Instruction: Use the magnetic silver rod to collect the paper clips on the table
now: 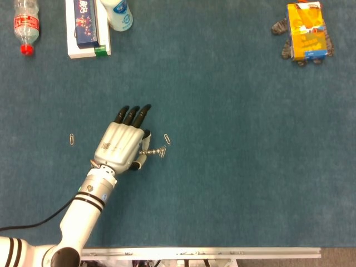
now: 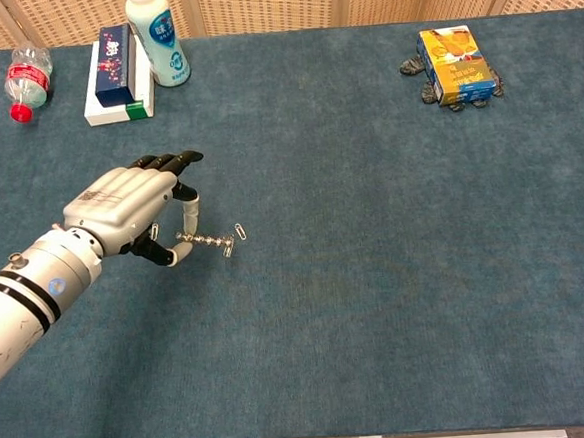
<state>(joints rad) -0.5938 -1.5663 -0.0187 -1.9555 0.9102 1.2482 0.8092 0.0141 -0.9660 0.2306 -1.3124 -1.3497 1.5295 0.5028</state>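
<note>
My left hand point(image 1: 119, 146) point(image 2: 121, 206) pinches a short silver rod point(image 1: 152, 151) point(image 2: 204, 242) between thumb and a finger, the rod pointing right just above the blue cloth. The rod's tip lies just short of a paper clip point(image 1: 167, 139) point(image 2: 240, 232). A second paper clip point(image 1: 72, 139) lies to the left of the hand. A third clip point(image 2: 154, 232) peeks out under the palm in the chest view and is hidden in the head view. The right hand is in neither view.
At the far left stand a lying clear bottle with a red cap point(image 1: 25, 23), a blue box on a white box point(image 1: 86, 28) and a white bottle point(image 1: 117, 13). An orange carton on a grey object point(image 1: 306, 31) sits far right. The table's front edge point(image 1: 206, 253) is a metal rail.
</note>
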